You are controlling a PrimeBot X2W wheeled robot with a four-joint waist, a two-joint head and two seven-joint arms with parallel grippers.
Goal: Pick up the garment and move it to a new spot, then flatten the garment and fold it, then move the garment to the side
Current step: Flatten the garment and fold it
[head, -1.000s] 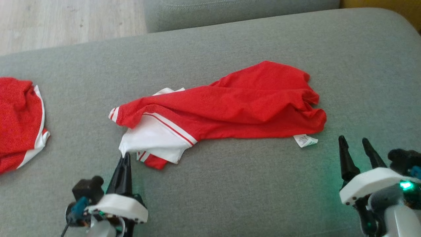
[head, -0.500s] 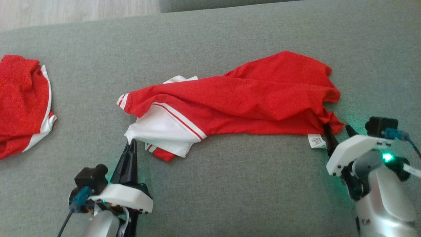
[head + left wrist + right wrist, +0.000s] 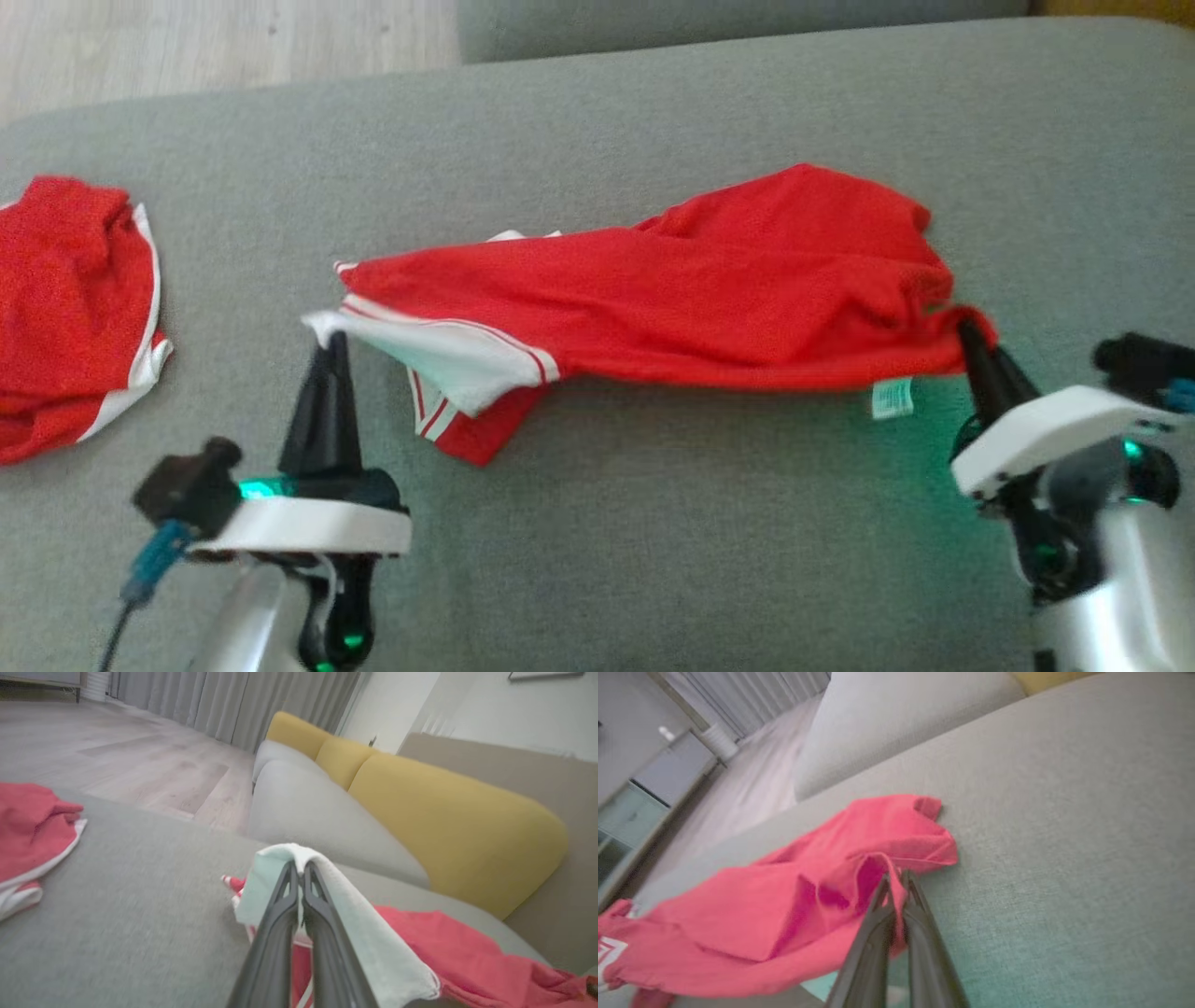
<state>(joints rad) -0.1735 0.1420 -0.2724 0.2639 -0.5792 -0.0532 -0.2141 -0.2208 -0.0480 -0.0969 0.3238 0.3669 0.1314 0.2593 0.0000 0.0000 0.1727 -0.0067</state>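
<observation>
Garment [image 3: 691, 308], red with white trim, lies drawn out across the middle of the head view on the grey sofa cushion [image 3: 653, 523], long axis running left to right. The left hand [image 3: 331, 343] is pinched closed on its white corner at centre left; the right hand [image 3: 964, 327] is clamped on the red hem at centre right. With one hand at each end, the lift should rise evenly, keeping that axis taut.

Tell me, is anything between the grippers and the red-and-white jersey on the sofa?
Nothing visible does. The left gripper is shut on the white sleeve edge of the jersey, the right gripper on its red end. A second red garment lies apart, left on the sofa.
</observation>
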